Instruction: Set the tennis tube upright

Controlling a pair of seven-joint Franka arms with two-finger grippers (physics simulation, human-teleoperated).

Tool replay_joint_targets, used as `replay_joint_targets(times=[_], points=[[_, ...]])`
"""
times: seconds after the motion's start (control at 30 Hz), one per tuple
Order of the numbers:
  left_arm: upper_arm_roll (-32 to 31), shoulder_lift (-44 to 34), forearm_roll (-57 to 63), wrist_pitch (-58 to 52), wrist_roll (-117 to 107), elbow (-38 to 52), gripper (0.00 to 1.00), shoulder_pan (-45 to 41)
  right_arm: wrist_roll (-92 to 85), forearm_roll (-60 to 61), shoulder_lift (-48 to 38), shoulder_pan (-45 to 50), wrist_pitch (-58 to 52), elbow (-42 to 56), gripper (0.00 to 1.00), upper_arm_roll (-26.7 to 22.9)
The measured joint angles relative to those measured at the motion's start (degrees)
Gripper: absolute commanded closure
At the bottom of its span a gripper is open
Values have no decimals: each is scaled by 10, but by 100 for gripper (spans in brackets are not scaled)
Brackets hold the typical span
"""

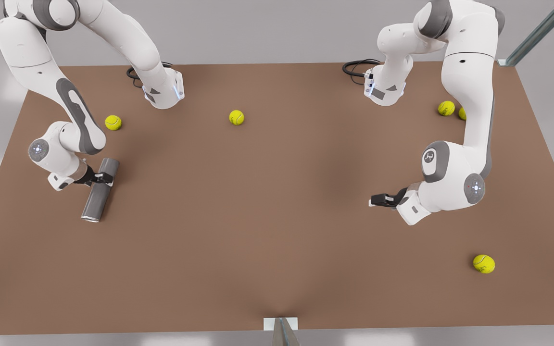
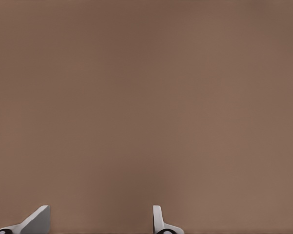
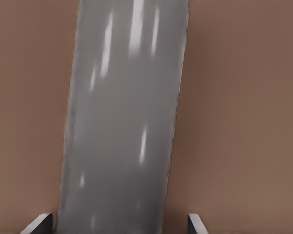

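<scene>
The tennis tube (image 1: 100,190) lay flat on the tabletop (image 1: 277,230) at the front view's left. Our right gripper (image 1: 103,179) had its fingers (image 3: 39,223) open around it. Our left gripper (image 1: 377,200) waited open at the right. Next, we think, squeeze and tip it up.

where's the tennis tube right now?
The tennis tube lies flat on the table at the front view's left, the right gripper straddling its middle with fingers either side, a tennis ball just beyond it.
</scene>
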Motion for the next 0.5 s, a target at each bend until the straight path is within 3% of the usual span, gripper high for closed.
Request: replay_joint_targets(times=[0.5], points=[[0, 3, 0, 0, -1, 0, 1, 0, -1, -2, 10, 0, 7, 0, 18, 0]])
